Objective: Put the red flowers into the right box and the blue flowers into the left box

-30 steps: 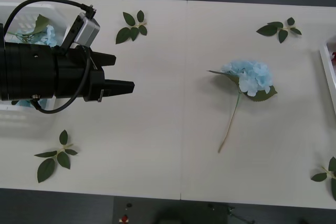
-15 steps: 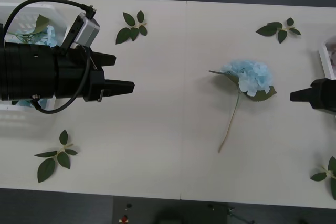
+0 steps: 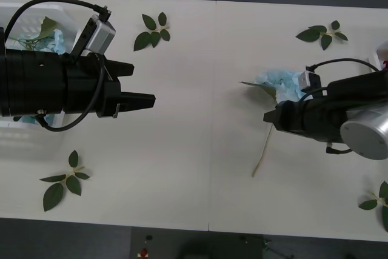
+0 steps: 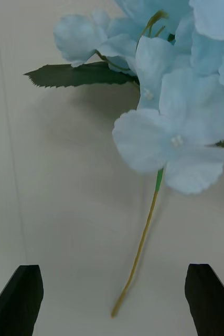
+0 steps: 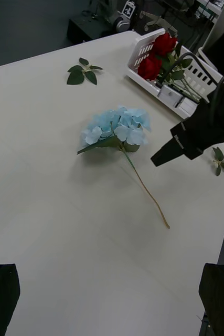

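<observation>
One blue flower (image 3: 284, 84) lies on the table right of centre, its stem (image 3: 263, 150) running toward the near edge. My right gripper (image 3: 270, 116) hovers open just above that stem, and the arm covers part of the bloom. Up close, the bloom (image 4: 180, 105) sits ahead of the open right gripper (image 4: 113, 268). My left gripper (image 3: 143, 82) hangs open over the left half of the table, beside the left box (image 3: 36, 10), which holds blue flowers (image 3: 56, 40). The red flowers (image 5: 156, 55) lie in the right box (image 5: 143, 79), whose narrow edge (image 3: 381, 50) shows at the far right.
Loose green leaf sprigs lie at the back left (image 3: 151, 31), back right (image 3: 321, 33), front left (image 3: 63, 180) and front right (image 3: 379, 201). Bare tabletop stretches between the two arms.
My right arm has come in from the right edge and now reaches over the blue flower's stem. The left arm and the flower have not moved.
</observation>
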Motion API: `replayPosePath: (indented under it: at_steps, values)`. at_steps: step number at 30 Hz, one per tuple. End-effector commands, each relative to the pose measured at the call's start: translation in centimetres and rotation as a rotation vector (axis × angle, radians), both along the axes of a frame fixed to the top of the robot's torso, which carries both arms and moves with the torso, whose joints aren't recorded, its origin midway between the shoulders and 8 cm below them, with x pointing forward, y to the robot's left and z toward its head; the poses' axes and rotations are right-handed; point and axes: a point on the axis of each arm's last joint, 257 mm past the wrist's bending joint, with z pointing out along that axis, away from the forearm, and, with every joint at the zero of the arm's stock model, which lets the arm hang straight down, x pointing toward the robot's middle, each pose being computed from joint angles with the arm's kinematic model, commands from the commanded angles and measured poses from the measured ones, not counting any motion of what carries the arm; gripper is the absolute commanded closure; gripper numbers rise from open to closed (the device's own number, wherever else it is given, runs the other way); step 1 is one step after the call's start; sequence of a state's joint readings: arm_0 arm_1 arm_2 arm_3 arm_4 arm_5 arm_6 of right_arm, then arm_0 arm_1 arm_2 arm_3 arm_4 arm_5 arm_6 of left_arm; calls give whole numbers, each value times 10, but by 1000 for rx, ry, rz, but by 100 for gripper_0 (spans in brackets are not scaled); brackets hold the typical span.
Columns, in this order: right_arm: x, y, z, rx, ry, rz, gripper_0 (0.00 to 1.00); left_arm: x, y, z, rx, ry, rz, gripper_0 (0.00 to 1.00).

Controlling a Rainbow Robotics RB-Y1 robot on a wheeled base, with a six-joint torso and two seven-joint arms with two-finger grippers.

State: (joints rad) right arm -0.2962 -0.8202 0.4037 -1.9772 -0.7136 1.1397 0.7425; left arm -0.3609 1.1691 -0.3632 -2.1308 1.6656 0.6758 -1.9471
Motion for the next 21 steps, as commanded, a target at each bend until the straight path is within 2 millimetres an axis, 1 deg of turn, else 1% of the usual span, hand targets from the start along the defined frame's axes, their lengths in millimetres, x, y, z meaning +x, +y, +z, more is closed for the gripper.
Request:
replayPosePath:
  at_steps: [1, 6, 15, 17, 21]
  values:
    - [27, 8, -1, -19, -39, -27, 21, 1, -7, 18, 6, -72, -31, 0]
    - [41, 4, -17, -23, -42, -61, 21, 1, -7, 18, 6, -72, -31, 0]
    - [53, -8, -39, -87, -35, -85, 21, 1, -7, 18, 6, -72, -31, 0]
    - [55, -7, -46, -102, -35, -78, 21, 1, -7, 18, 6, -72, -31, 0]
    - [65, -3, -57, -108, -42, -72, 21, 1, -7, 18, 6, -72, -31, 0]
